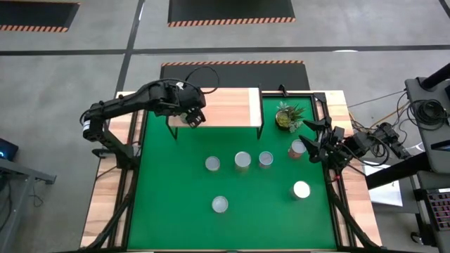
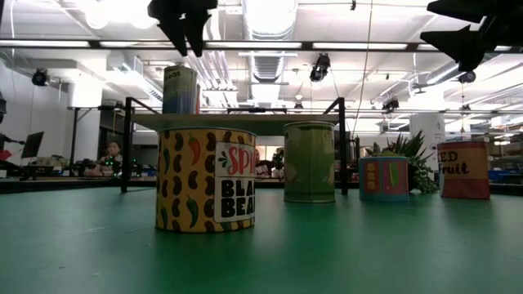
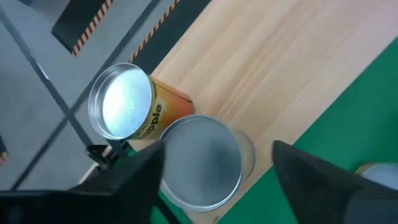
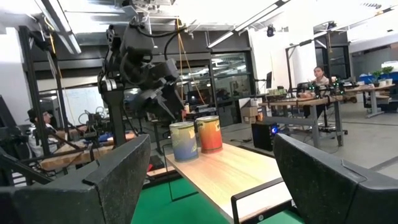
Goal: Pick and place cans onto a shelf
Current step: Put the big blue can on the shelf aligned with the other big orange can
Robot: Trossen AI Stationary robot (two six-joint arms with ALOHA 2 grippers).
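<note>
The light-wood shelf [image 1: 225, 107] stands at the table's far side. Two cans stand on its left end: an orange-labelled one [image 3: 121, 109] and a blue-and-yellow one [image 3: 202, 163], also seen in the right wrist view [image 4: 184, 140]. My left gripper [image 1: 193, 117] hangs open above the blue-and-yellow can, its fingers apart on either side and clear of it [image 2: 184, 24]. My right gripper [image 1: 314, 138] is open and empty, raised near the table's right edge beside a red can [image 1: 297, 149]. Several more cans [image 1: 242, 161] stand upright on the green table.
A potted plant [image 1: 288, 117] stands to the right of the shelf, near my right gripper. Loose cans stand at mid-table [image 1: 212, 164] [image 1: 266, 159], near the front [image 1: 220, 204] and front right [image 1: 301, 190]. The shelf's right part [image 4: 242, 171] is bare wood.
</note>
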